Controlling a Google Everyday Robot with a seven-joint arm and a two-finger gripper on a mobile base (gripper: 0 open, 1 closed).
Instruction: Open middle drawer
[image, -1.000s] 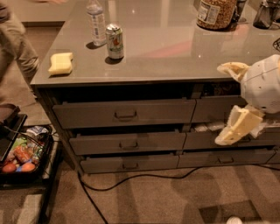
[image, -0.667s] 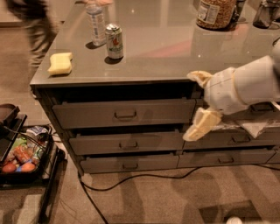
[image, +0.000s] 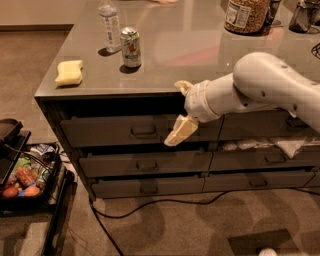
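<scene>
The middle drawer is the grey-brown mid-height front in the cabinet's left column, with a small metal pull at its centre. It sits between a taller drawer above and a slimmer drawer below. My gripper is on a white arm reaching in from the right. It hangs in front of the right end of the taller drawer, above and to the right of the middle drawer's pull. Its cream fingers are spread open and hold nothing.
On the countertop stand a yellow sponge, a can, a water bottle and a jar. A right-column drawer shows paper above its front. A black cart of snacks stands at the left. A cable lies on the carpet.
My arm has swung left along the cabinet front, from the right column to the centre. The person at the far left has gone out of view.
</scene>
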